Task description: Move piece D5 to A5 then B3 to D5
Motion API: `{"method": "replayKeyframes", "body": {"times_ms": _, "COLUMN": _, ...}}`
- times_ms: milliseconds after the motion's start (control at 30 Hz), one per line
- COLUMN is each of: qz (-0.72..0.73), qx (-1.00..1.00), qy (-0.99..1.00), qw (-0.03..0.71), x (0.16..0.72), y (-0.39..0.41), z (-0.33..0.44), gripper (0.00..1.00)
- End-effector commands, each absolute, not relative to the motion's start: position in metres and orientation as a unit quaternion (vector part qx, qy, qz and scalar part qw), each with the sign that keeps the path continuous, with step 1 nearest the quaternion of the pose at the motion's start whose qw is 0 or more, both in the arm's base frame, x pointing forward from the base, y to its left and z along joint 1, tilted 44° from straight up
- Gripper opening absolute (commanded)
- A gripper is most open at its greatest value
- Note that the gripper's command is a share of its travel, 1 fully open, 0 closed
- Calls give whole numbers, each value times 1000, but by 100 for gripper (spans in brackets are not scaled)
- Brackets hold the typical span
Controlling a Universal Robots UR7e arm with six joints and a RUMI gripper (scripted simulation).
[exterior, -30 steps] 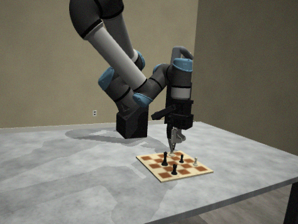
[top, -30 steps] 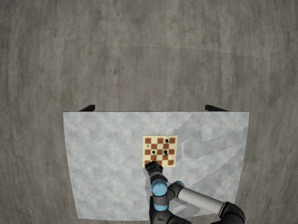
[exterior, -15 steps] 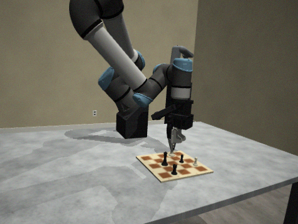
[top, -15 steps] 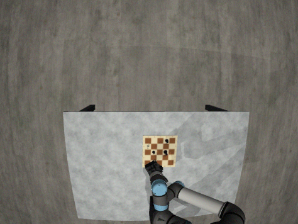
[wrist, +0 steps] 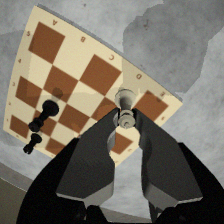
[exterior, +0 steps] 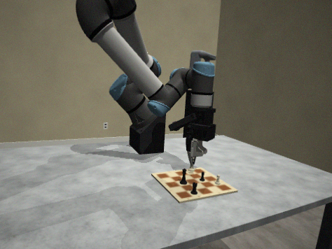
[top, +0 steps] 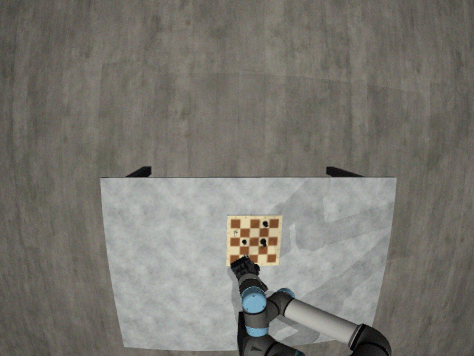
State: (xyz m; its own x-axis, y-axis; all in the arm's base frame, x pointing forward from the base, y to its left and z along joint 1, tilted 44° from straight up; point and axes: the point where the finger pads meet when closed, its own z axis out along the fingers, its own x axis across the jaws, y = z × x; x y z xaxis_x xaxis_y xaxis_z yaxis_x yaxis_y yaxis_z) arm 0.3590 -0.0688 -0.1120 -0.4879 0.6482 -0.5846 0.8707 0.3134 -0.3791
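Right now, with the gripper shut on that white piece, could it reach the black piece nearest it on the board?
Probably not yet. The gripper is shut on the white piece, so its fingers are occupied. The black piece stands squares away, with nothing between.

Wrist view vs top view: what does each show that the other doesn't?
Wrist only: the fingers shut on the light piece, and the letters along the board's edge. Top only: the whole grey table, the floor around it, the arm's blue-capped joints and a small light piece on the board's left side. Both: the checkered board and black pieces standing on it.
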Motion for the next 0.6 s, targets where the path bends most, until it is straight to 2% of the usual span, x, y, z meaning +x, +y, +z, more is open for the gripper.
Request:
{"method": "replayKeyframes", "body": {"times_ms": 0, "qz": -338, "qx": 479, "qy": 793, "qw": 165, "x": 360, "y": -61, "z": -104, "gripper": 0}}
{"method": "replayKeyframes", "body": {"times_ms": 567, "qz": -338, "qx": 479, "qy": 793, "qw": 165, "x": 364, "y": -17, "z": -59, "gripper": 0}}
